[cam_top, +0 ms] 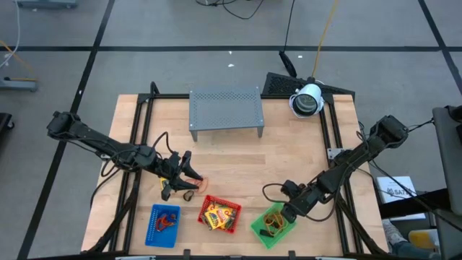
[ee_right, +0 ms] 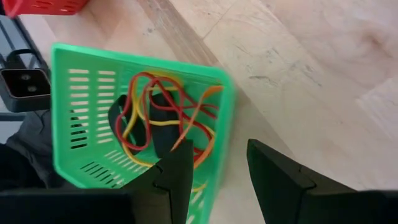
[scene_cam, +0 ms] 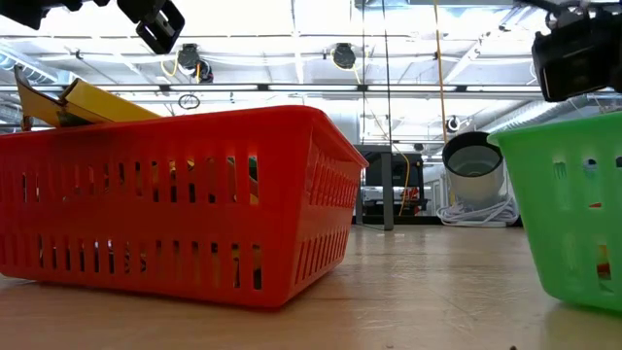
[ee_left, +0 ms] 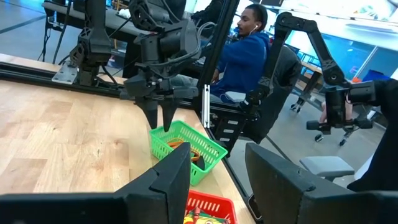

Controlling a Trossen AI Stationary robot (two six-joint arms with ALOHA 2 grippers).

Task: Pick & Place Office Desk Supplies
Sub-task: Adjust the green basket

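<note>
Overhead: a light wooden bench [cam_top: 289, 155] w/ two dark robot arms reaching in from the left and right sides.

Three mesh plastic trays sit in a row along the near edge. The blue tray [cam_top: 164, 224], at left, holds small red and dark items. The red tray [cam_top: 219, 215], in the middle, holds flat yellow-orange packets [cam_top: 214, 214] w/ coloured print; from bench level one packet [scene_cam: 92, 103] sticks up above the tray's rim. The green tray [cam_top: 273, 224], at right, holds tangled red, yellow and orange rubber-band loops [ee_right: 165, 118].

The left gripper [cam_top: 189, 178] hangs above the bench just far-left of the red tray, near the blue tray. Its jaws stand partly apart w/ nothing between them. A thin orange-red loop [cam_top: 200, 184] lies on the wood right beside it.

The right gripper [cam_top: 286, 210] sits over the far-right edge of the green tray. Its jaws are apart and empty, w/ the tray's rim and bands showing beyond them.

At the far side stands a grey perforated metal rack [cam_top: 224, 109]. A white open-ended cylinder [cam_top: 307, 100] is at the far right.

Beyond the bench, a person in a blue top [ee_left: 245, 53] sits in the room.
</note>
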